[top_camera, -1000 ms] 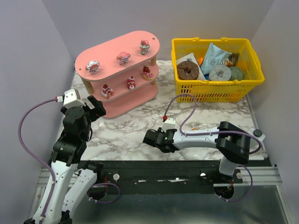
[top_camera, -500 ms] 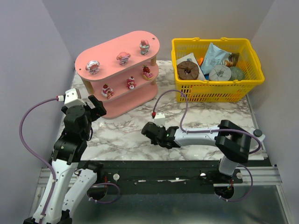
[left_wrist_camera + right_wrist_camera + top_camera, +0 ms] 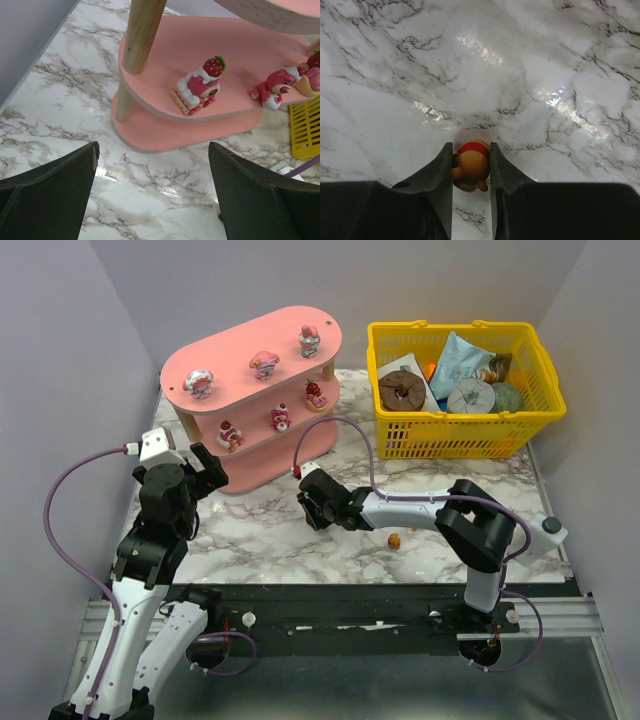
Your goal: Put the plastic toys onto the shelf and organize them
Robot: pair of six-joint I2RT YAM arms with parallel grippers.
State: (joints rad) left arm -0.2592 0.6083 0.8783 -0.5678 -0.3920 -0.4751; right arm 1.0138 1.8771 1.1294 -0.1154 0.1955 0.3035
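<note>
The right end effector (image 3: pixel 470 149) is pinching an orange-brown toy (image 3: pixel 470 167) above the marble counter (image 3: pixel 260 530), on the near side of the pink shelf (image 3: pixel 290 340). The left end effector (image 3: pixel 152 150) is hovering spread wide at the shelf's left end.

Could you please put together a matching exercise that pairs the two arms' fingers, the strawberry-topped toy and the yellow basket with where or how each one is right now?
Things:
1. left fingers
2. right fingers
3. strawberry-topped toy
4. yellow basket

Places or states:
A. on the middle board of the shelf
B. shut on an orange-brown toy
C. open, holding nothing
D. standing right of the shelf

Pairs: 1-C, 2-B, 3-A, 4-D.
</note>
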